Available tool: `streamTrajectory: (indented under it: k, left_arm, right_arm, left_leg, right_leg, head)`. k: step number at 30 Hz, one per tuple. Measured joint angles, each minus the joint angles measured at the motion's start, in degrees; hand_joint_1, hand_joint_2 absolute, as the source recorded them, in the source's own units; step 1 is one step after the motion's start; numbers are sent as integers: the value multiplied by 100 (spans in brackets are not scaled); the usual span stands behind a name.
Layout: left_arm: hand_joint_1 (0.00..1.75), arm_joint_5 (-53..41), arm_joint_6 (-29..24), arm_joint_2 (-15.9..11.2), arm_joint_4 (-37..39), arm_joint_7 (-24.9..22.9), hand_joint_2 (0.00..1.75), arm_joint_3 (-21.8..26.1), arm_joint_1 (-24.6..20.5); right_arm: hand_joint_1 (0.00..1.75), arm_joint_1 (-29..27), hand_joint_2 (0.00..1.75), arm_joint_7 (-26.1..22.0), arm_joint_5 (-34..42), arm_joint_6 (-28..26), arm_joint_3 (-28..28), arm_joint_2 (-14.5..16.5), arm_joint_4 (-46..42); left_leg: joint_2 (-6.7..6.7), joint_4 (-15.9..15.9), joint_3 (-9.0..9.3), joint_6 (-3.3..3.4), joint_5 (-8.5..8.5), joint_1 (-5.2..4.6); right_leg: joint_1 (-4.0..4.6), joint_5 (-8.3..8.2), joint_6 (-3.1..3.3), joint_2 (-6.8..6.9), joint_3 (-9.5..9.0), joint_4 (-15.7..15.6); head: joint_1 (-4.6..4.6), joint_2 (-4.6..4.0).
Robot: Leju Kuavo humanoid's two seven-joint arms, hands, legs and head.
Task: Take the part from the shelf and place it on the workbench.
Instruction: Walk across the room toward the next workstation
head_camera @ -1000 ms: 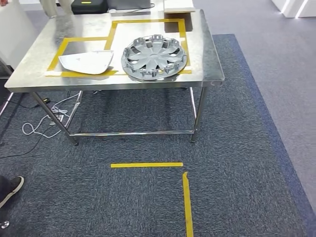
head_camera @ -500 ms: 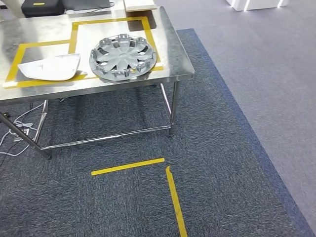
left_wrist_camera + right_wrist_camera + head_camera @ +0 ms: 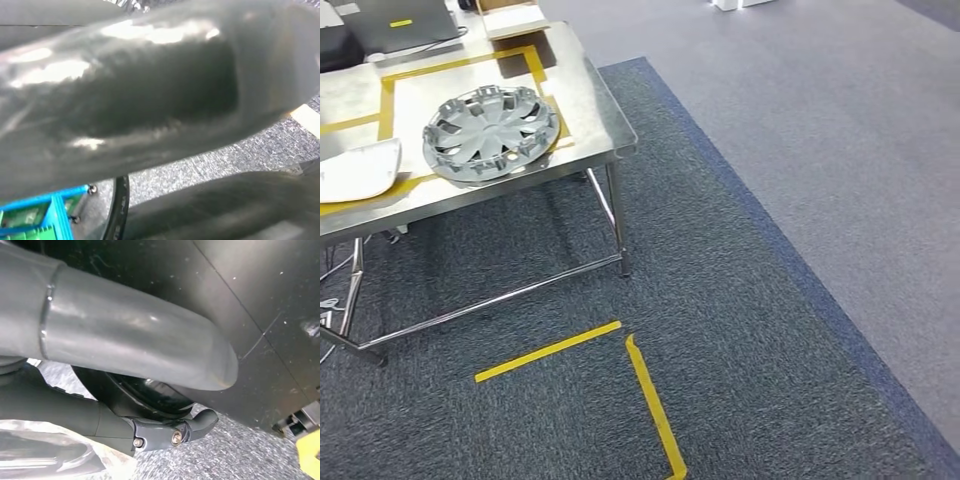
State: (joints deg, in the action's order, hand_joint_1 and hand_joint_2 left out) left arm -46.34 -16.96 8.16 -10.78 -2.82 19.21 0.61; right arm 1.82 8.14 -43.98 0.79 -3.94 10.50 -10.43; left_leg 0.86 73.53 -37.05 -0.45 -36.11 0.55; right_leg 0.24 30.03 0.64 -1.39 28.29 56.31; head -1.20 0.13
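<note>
A round silver plastic wheel cover (image 3: pixel 490 133) is seen lying flat on the stainless-steel workbench (image 3: pixel 601 110), inside a rectangle outlined in yellow tape (image 3: pixel 386 98). A white curved panel (image 3: pixel 355 169) lies just beside it. Yellow tape lines (image 3: pixel 546 350) are laid on the dark carpet. The right hand (image 3: pixel 113 347) is seen close up, blurred; whether either hand is apart or closed cannot be told.

Hubcap (image 3: pixel 490 132) on workbench (image 3: pixel 599 100), right end

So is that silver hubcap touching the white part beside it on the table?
Apart. The head view shows a strip of bare table between the hubcap and the white part.
</note>
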Motion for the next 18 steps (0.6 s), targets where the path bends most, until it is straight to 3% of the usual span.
streamTrajectory:
  k: [1, 3, 5, 7, 9, 11, 13, 15, 16, 18]
  left_arm:
    - [0, 0, 5, -3, 1, -2, 0, 0, 4]
    - [0, -1, 9, -10, 1, -2, 0, 0, 1]
    - [0, -3, 3, -34, 1, -1, 0, -1, 3]
    - [0, -5, -7, -48, 2, 1, 0, -2, 11]
    - [0, 1, -12, -40, 3, 2, 0, -1, 0]
    - [0, 8, -10, -31, 3, 2, 0, 0, -21]
    - [0, 9, 2, -22, 4, 3, 0, 0, -19]
    - [0, 9, 14, -19, 8, 2, 0, 0, 2]
    - [0, 10, 17, -20, 10, -1, 0, 0, 8]
    - [0, 10, 17, -18, 11, -18, 0, 0, -5]
  right_arm:
    - [0, 0, 0, -8, 7, 0, 1, 1, 0]
    - [0, 6, 0, -16, 16, -1, 1, 13, 0]
    - [0, 19, 0, -20, 25, -2, 2, 40, -1]
    - [0, 35, 0, -23, 34, -4, 4, 58, -2]
    - [0, 46, 0, -28, 43, -8, 7, 59, -3]
    - [0, 51, 0, -23, 46, -9, 9, 54, -3]
    - [0, 72, 0, -15, 46, -11, 15, 46, -3]
    - [0, 101, 0, -13, 46, -14, 27, 38, -4]
    - [0, 104, 0, -12, 46, -14, 35, 35, -3]
    - [0, 74, 0, -1, 45, -10, 51, 25, -2]
  left_leg:
    - [-14, 46, -25, 23, 73, -5]
    - [-130, -495, 170, 114, 519, -27]
    - [-494, -1160, 400, 230, 889, -34]
    - [-702, -1405, 467, 282, 958, -40]
    - [-557, -1529, 503, 280, 948, -36]
    - [-374, -1688, 570, 287, 941, -5]
    - [-182, -1750, 600, 294, 936, 5]
    - [31, -1738, 596, 290, 925, 1]
    - [133, -1729, 593, 284, 918, -1]
    - [289, -1698, 586, 263, 903, 0]
  right_leg:
    - [11, -1, 2, -94, -9, 2]
    - [28, 2, 2, -275, -39, 4]
    - [21, 12, -11, -436, -13, 16]
    - [-23, -1, -67, -585, 66, 35]
    - [-47, -17, -140, -691, 145, 40]
    - [-15, 126, -197, -451, 271, 223]
    - [10, 459, -258, -72, 544, 809]
    - [6, 702, -320, 59, 821, 1434]
    - [-1, 683, -343, 85, 840, 1521]
    - [-22, 369, -369, 153, 562, 1082]
  head:
    - [-2, 0]
    - [-1, 0]
    - [-12, 0]
    - [-1, 0]
    - [21, 0]
    - [-10, 0]
    - [-55, 0]
    - [-69, 0]
    - [-68, 0]
    - [-68, 0]
